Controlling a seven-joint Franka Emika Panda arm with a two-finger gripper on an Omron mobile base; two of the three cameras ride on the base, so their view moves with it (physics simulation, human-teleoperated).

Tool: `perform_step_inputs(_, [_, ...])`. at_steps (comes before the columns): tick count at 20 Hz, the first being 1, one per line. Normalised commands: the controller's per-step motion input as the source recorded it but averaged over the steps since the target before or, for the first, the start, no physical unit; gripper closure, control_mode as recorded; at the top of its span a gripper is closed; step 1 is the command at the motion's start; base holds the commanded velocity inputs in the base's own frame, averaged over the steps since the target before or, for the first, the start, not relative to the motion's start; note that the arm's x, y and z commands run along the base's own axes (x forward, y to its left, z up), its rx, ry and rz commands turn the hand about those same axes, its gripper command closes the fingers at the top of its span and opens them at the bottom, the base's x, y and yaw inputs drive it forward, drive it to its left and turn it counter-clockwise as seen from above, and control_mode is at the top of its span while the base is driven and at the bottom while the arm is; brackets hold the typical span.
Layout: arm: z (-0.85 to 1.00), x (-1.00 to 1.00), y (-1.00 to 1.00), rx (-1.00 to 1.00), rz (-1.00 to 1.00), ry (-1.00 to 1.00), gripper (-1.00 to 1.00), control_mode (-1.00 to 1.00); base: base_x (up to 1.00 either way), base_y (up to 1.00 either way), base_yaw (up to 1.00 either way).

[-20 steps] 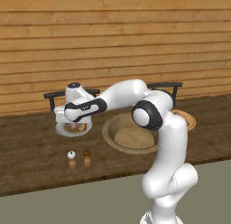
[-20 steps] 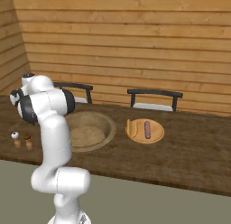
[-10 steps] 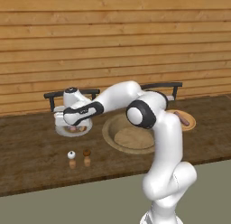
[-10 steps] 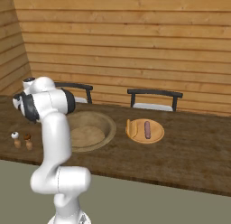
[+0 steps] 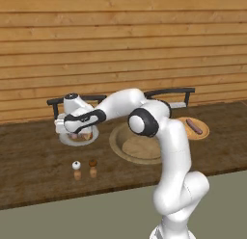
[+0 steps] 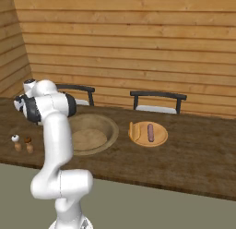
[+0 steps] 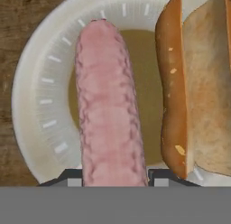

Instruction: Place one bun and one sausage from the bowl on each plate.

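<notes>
the right plate (image 6: 160, 141) already carries a bun (image 6: 131, 131) along its left edge and a sausage (image 6: 150, 132) in the middle, so that half looks done. the bowl (image 5: 117, 138), in the middle of the counter between the two plates, looks bare inside as far as the base views show.

the left plate (image 7: 34, 105) has a bun (image 7: 198, 87) lying on it, seen close in the hand view. a second sausage (image 7: 108, 114) hangs over the same plate, just beside that bun, and whether it touches the plate yet i cannot tell.

the gripper (image 7: 115, 175) is closed narrowly on the near end of this sausage, one dark tip on each side, with the pads against it. in the left base view the hand is low over the left plate, at the far left of the counter.

my reading: what is left is to set this sausage down and let go; then both plates would be served.
</notes>
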Motion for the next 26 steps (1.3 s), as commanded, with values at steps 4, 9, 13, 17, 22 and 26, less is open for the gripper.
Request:
perform_step_inputs(4, [-0.28, 0.18, 0.21, -0.04, 0.00, 0.00, 1.00, -1.00, 0.00, 0.00, 0.00])
perform_step_inputs(9, [-0.15, 0.33, 0.07, -0.01, 0.00, 0.00, -1.00, -1.00, 0.00, 0.00, 0.00])
perform_step_inputs(13, [0.00, 0.35, 0.00, 0.00, 0.00, 0.00, -1.00, -1.00, 0.00, 0.00, 0.00])
perform_step_inputs(17, [0.00, 0.00, 0.00, 0.00, 0.00, 0.00, -1.00, -1.00, 0.00, 0.00, 0.00])
perform_step_inputs(22, [0.09, -0.13, -0.07, 0.00, -0.01, 0.00, -1.00, -1.00, 0.00, 0.00, 0.00])
perform_step_inputs(26, [0.17, -0.78, -0.51, 0.00, 0.00, 0.00, -1.00, -1.00, 0.00, 0.00, 0.00])
